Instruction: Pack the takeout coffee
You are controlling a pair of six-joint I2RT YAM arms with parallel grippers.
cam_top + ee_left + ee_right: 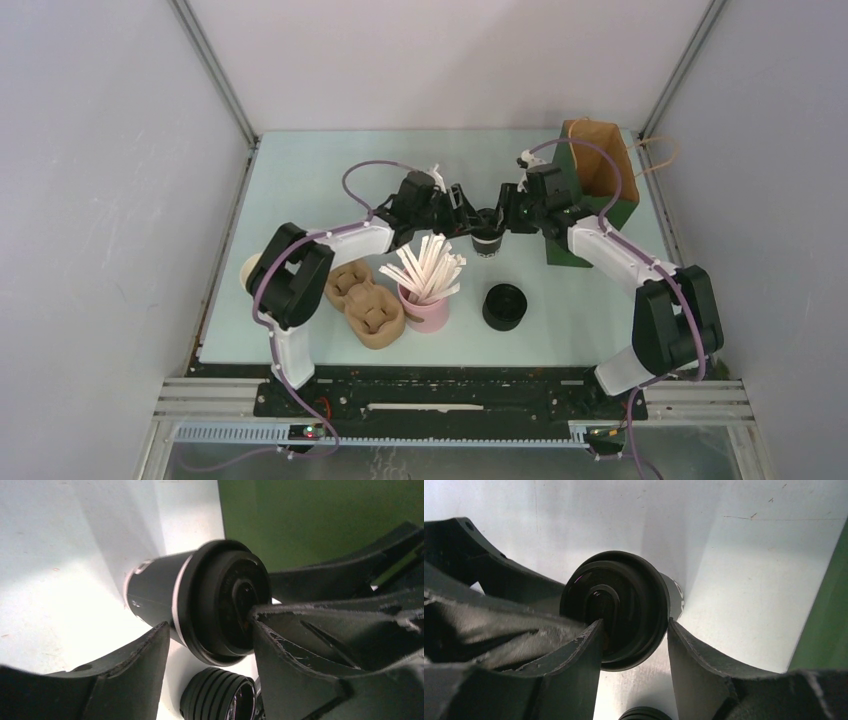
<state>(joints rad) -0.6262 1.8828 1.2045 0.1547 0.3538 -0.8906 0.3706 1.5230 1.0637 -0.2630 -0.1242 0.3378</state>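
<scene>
My left gripper (207,620) and right gripper (634,625) are bracketing the cup (487,240), fingers (704,680) apart against its lid (624,590); I cannot tell if they are clamping. The cup is standing just beside the paper bag (600,160), lidded and awaiting packing.

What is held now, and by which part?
Nothing is clearly held: the right gripper's fingers are apart at the coffee cup's lid; left gripper contact unclear.

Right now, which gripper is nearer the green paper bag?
Right. The right gripper sits between the takeout coffee and the green paper bag; the left gripper is on the cup's far side.
</scene>
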